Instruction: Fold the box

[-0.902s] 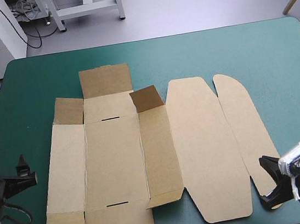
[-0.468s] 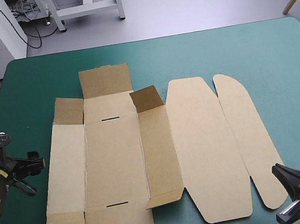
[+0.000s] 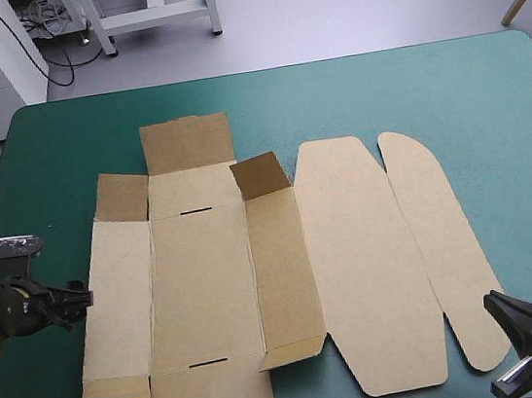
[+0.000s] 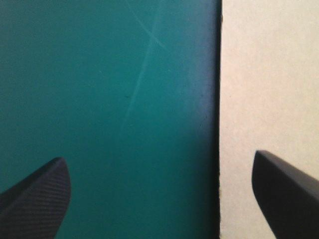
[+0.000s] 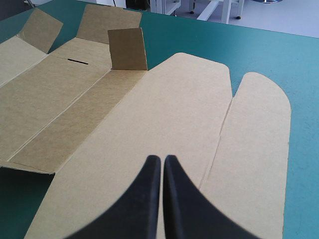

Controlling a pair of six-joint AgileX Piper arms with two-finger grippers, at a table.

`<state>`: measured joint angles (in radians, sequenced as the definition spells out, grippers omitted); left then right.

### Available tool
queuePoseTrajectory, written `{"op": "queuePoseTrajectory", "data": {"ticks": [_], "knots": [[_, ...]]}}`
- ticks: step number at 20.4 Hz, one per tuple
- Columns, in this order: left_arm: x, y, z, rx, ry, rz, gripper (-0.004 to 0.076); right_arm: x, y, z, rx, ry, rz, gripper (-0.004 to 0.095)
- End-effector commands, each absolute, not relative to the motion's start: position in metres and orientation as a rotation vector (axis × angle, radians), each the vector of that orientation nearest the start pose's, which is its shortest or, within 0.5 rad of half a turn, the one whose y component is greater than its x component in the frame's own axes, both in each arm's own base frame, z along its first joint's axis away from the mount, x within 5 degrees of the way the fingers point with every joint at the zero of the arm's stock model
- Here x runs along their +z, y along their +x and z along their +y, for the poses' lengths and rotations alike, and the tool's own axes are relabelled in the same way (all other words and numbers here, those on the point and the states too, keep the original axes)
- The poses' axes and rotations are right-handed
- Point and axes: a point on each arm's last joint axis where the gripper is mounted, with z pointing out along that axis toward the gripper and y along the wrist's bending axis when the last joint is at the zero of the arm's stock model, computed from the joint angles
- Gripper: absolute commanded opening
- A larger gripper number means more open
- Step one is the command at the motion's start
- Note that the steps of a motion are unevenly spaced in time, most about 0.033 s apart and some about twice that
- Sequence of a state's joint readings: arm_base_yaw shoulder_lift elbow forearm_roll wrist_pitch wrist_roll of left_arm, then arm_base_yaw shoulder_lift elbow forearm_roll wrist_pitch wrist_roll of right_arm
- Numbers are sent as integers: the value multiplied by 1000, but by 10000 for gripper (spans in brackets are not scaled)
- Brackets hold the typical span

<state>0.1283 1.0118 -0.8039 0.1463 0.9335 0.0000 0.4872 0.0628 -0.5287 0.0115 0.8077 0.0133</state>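
Teal-green covered worktop (image 3: 447, 87) fills the high view, seen from above. On it the brown box (image 3: 204, 286) lies unfolded as a flat cut sheet across the centre of the frame, with two rounded lid panels (image 3: 368, 264) to the right of centre. Two small flaps (image 3: 261, 173) at its far corners stand raised.

At the lower left of the frame, the left end effector (image 3: 83, 300) sits at the sheet's left edge. Its wrist view shows the black fingers (image 4: 40, 199) spread wide and straddling that edge, one over bare worktop and one over the board, gripping nothing. Whether they touch the surface cannot be told.

At the lower right corner, the right end effector (image 5: 162, 159) has its fingers pressed together with nothing between them, pointing across the wider rounded panel.
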Motion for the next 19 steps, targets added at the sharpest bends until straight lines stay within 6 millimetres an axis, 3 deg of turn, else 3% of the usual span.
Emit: {"op": "queuePoseTrajectory", "data": {"ticks": [1, 4, 6, 13, 16, 19], "knots": [[300, 194, 39, 114, -108, 2669, 724, 319, 10, 6, 365, -416, 1704, -1], [280, 203, 49, -223, -177, 2777, 724, 319, 10, 6, 365, -416, 1704, 0], [271, 207, 59, -354, -249, 2757, 724, 319, 10, 6, 365, -416, 1704, 0], [243, 207, 64, -531, -299, 2894, 724, 320, 10, 6, 365, -415, 1703, -19], [235, 203, 56, -643, -288, 2925, 724, 319, 11, 6, 347, -435, 1692, -19], [234, 204, 44, -819, -235, 2842, 724, 319, 12, 7, 346, -436, 1683, -19]]}}
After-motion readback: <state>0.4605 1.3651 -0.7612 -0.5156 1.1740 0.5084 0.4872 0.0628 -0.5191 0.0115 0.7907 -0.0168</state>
